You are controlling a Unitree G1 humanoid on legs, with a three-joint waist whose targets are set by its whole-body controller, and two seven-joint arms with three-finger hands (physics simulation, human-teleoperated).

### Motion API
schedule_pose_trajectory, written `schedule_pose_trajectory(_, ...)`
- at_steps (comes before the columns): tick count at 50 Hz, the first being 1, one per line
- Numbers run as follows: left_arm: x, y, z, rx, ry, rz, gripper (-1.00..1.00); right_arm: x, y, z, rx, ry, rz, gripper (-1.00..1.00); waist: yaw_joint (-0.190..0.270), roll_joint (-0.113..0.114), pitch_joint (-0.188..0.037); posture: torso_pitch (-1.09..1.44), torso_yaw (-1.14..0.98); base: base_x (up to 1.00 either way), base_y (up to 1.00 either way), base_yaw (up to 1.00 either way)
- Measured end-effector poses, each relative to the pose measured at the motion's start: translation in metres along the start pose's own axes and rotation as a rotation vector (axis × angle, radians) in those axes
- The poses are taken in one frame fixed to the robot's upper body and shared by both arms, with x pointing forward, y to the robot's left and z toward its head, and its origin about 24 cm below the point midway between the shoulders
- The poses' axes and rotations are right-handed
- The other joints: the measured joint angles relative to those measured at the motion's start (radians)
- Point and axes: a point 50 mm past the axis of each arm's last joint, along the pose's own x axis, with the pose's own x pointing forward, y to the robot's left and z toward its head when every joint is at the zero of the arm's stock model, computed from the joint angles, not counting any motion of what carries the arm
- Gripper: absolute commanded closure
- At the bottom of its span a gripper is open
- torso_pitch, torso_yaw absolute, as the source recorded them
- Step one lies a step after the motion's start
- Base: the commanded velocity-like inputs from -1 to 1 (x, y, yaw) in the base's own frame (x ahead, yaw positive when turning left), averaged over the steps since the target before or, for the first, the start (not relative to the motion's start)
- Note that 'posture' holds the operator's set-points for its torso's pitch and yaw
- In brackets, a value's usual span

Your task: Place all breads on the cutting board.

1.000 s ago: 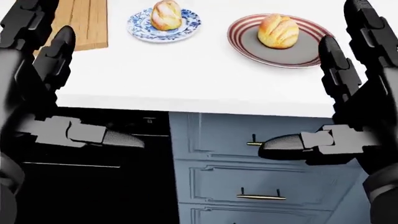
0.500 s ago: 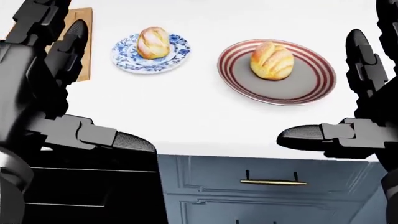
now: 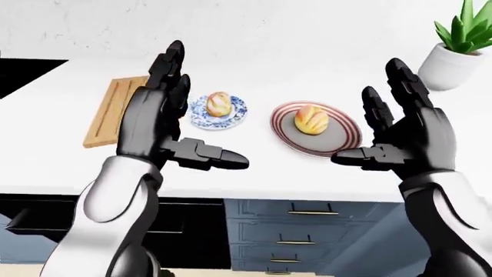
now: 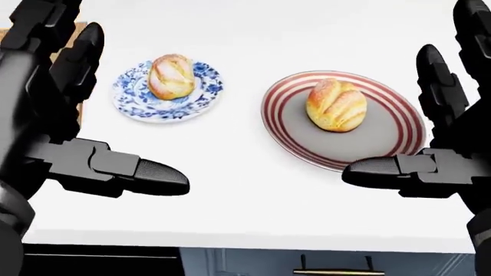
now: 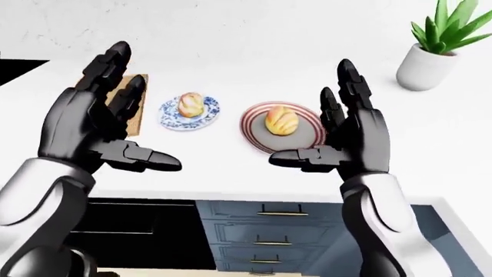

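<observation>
On the white table, seen over both raised arms:

Breads: two rolls, neither on the board yet. One roll sits on the blue patterned plate; the other roll sits on the red-striped plate to its right in the head view.

Cutting board: the wooden cutting board lies at the left of the left-eye view, to the left of the blue plate, partly behind the left hand; nothing shows on its visible part.

Left hand: the left hand is spread wide, fingers up and thumb pointing inward, holding nothing, raised above the table near the blue plate.

Right hand: the right hand mirrors it, fully spread and holding nothing, beside the striped plate.

What changed: over the last second the whole head view has shifted. The drawers below have nearly dropped out of sight and the plates sit lower and larger, so the camera has closed in on the table.

Meaning for the task: I judge the approach nearly done, with both rolls probably within reach. No grasp has begun.

Other: a potted plant stands well apart at top right.
</observation>
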Motion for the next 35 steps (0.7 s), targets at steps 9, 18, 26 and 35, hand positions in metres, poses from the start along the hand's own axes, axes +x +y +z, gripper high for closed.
schedule_pose_trajectory(9, 0.001, 0.003, -0.001, 0.001, 0.001, 0.009, -1.00, -0.002, 0.005, 0.000, -0.007, -0.018, 0.018, -1.00, 0.011, 0.058, 0.020, 0.00, 0.00, 0.00, -0.01, -0.25)
schedule_pose_trajectory(18, 0.004, 0.003, 0.004, 0.007, -0.002, 0.018, -1.00, -0.001, 0.005, 0.006, -0.022, -0.041, 0.018, -1.00, 0.020, -0.031, 0.028, 0.00, 0.00, 0.00, 0.00, 0.00)
schedule_pose_trajectory(26, 0.029, 0.000, 0.012, 0.025, 0.007, -0.013, -1.00, -0.001, 0.002, 0.004, -0.035, -0.039, -0.003, -1.00, 0.013, -0.011, 0.015, 0.00, 0.00, 0.00, 0.00, 0.00)
schedule_pose_trajectory(35, 0.076, 0.008, 0.016, 0.061, 0.080, 0.005, -1.00, 0.000, 0.003, 0.003, -0.035, -0.038, 0.003, -1.00, 0.012, -0.011, 0.011, 0.00, 0.00, 0.00, 0.00, 0.00)
